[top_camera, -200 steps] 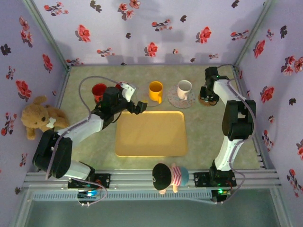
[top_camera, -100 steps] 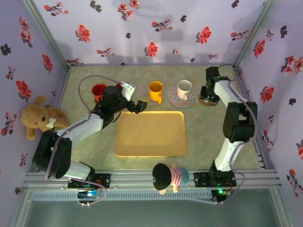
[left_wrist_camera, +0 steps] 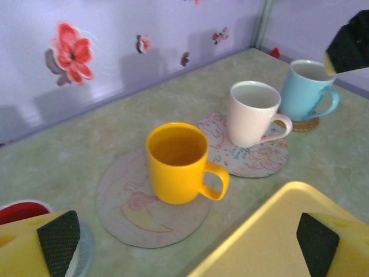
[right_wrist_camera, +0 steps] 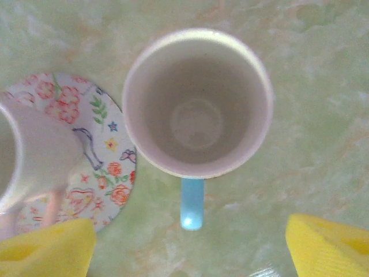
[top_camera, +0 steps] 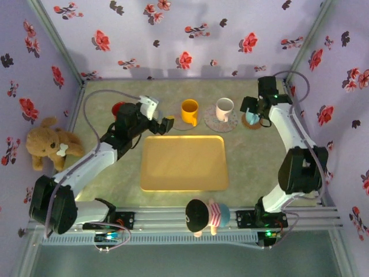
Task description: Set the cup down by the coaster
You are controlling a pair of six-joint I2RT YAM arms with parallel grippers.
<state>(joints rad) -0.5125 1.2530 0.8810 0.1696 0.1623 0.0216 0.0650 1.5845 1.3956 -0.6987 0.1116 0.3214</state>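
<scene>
Two grippers, both spread wide and holding nothing. Just beyond the right gripper (right_wrist_camera: 187, 257), centred between its yellow fingers (right_wrist_camera: 46, 251), the blue cup (right_wrist_camera: 196, 104) stands upright on a brown coaster (left_wrist_camera: 304, 123), handle toward the fingers. Left of it, a white cup (left_wrist_camera: 253, 115) sits on a flowered coaster (right_wrist_camera: 86, 144). Ahead of the left gripper (left_wrist_camera: 187, 245) stands a yellow cup (left_wrist_camera: 176, 164), with a yellow tray (left_wrist_camera: 265, 231) by its right finger.

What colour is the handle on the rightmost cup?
The handle is light blue, clearest in the right wrist view.

Overhead looks down; wrist views close (both show blue cup (right_wrist_camera: 196, 104)).
</scene>
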